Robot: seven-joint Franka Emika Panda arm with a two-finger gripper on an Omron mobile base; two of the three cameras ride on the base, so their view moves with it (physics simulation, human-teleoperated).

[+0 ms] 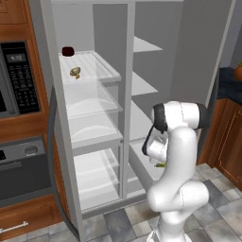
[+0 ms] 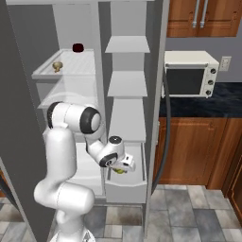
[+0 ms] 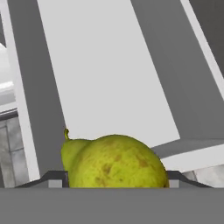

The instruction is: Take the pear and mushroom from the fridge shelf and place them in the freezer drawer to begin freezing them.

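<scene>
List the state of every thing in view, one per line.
Pear: held in the gripper, over the freezer drawer.
Mushroom: upright on the fridge shelf.
Dark red thing: resting at the shelf's back.
Freezer drawer: pulled open.
Fridge: doors open.
Gripper: shut on the pear.

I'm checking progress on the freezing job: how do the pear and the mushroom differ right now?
The pear is yellow-green and held in the tool over the freezer drawer; the mushroom is tan and sits on the fridge shelf. The pear hangs low, the mushroom high. Neither is in the drawer yet.
</scene>
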